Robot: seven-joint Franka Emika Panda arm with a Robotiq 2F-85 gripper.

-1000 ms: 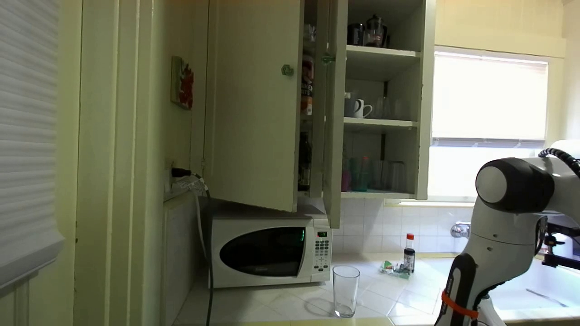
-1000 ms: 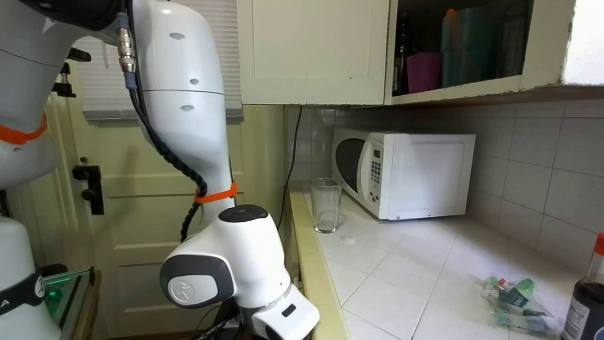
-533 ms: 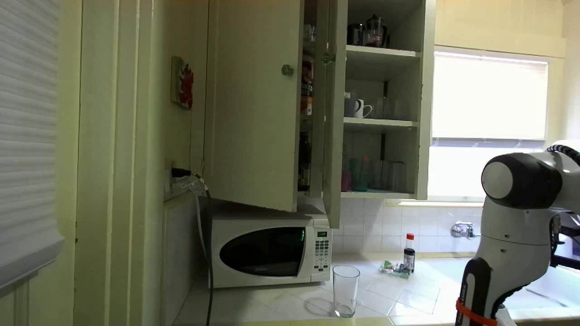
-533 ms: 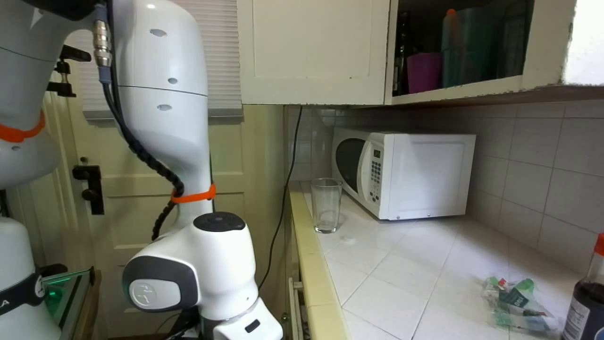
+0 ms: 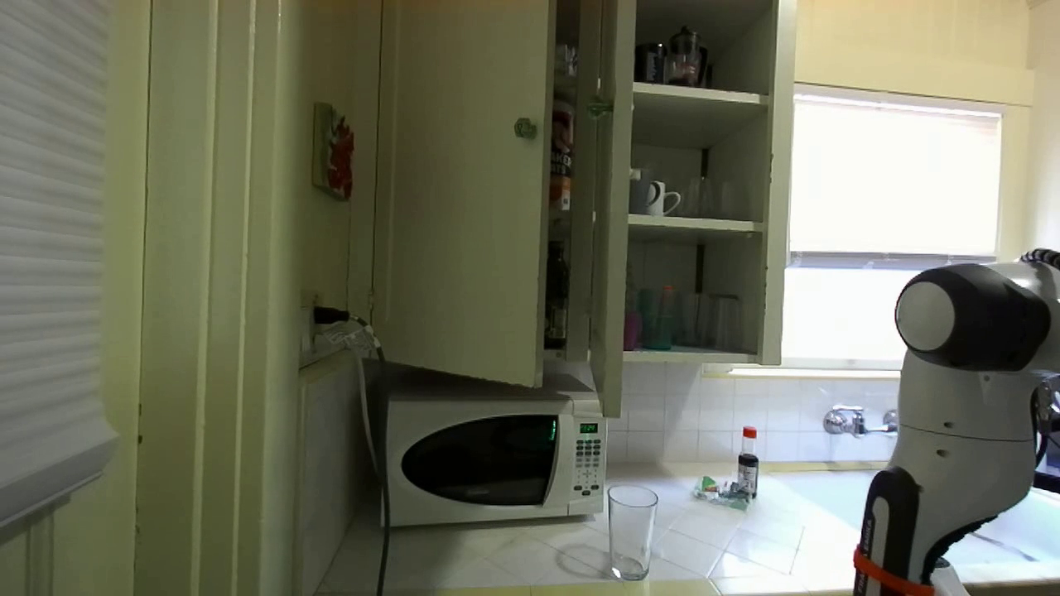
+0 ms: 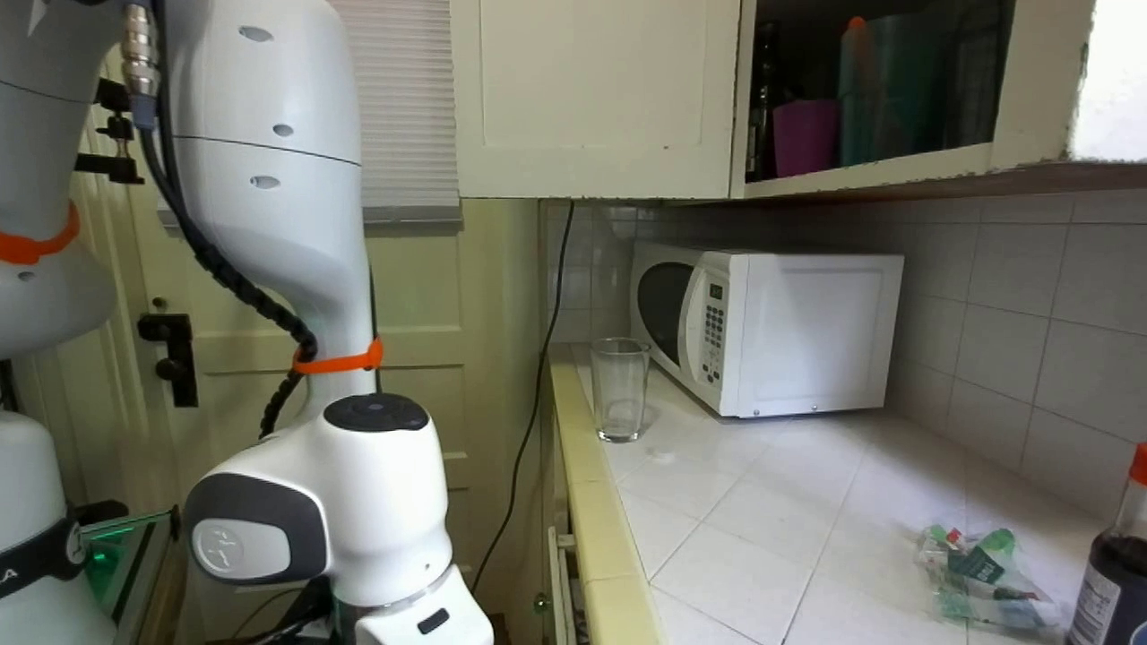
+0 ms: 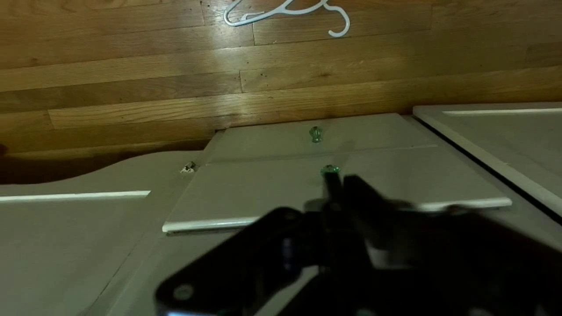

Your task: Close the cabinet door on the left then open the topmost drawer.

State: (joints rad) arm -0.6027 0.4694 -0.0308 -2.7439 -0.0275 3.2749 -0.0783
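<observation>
Your jaws stand narrow in the wrist view, their blurred tips nearly together. Wooden floor (image 7: 131, 79) spreads out below them. In an exterior view you have a tiled wall (image 6: 1004, 358), a room door (image 6: 224, 421) and the bench (image 6: 762, 502), white-tiled with a yellow front edge (image 6: 602, 537). The left cabinet door (image 5: 464, 207) stands ajar above the microwave (image 5: 480, 459), the right door (image 5: 611, 248) swung wide. Facing your jaws is the upper drawer (image 7: 263, 188). On the bench, the glass (image 5: 632, 534) stands upright near the yellow edge, the bottle (image 5: 748, 473) farther along. Smallest, the green knob (image 7: 329, 168) on that drawer shows just past your jaws' tips; whether they touch, you cannot tell.
</observation>
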